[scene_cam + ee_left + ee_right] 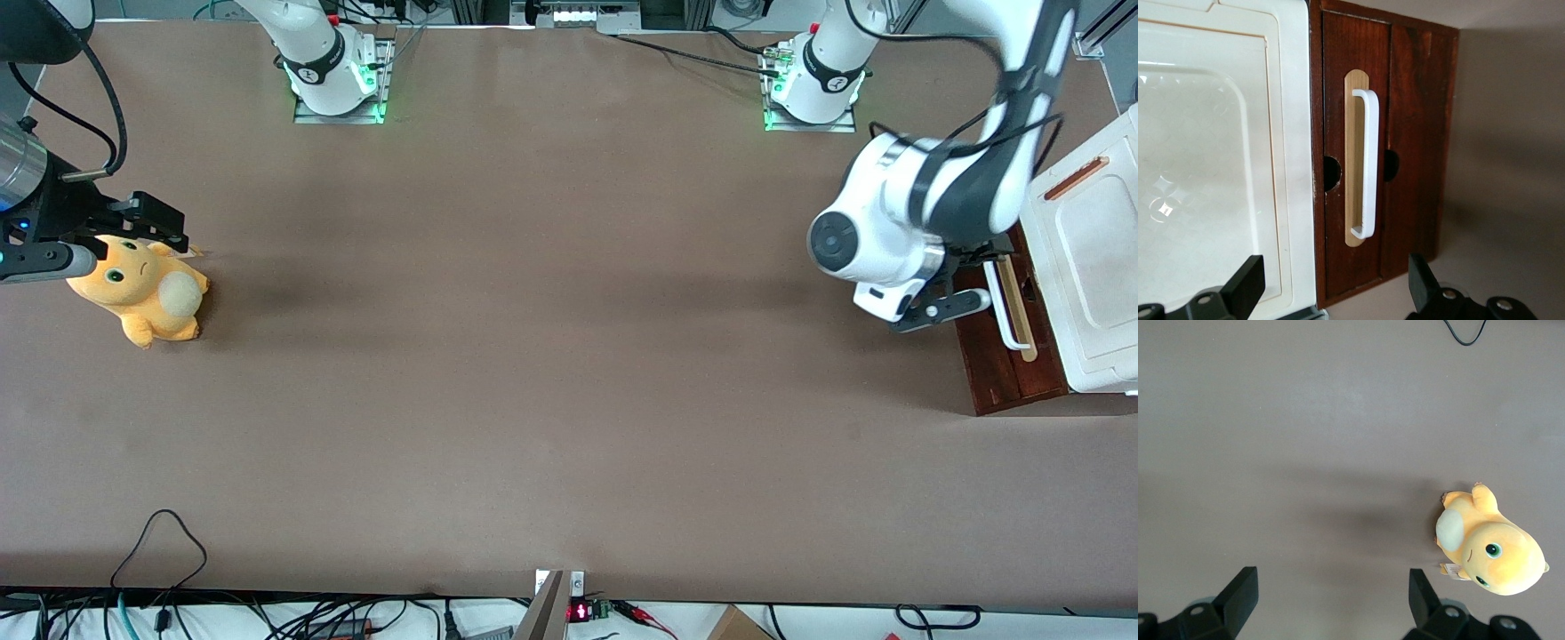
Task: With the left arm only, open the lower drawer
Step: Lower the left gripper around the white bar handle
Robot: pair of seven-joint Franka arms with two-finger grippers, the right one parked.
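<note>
My left gripper (1331, 290), fingers (1248, 280) spread wide, hovers just short of the lower drawer (1355, 160), whose white handle (1368, 163) runs lengthwise away from it.

An orange plush toy (142, 289) lies on the brown table (533, 356), toward the parked arm's end.

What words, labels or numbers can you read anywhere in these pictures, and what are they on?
None can be read.
Red digits glow on a small display at the table's near edge: too small to read.
The plush toy carries a tag: blurred.
The gripper, open above the lower drawer, shows no lettering.
</note>
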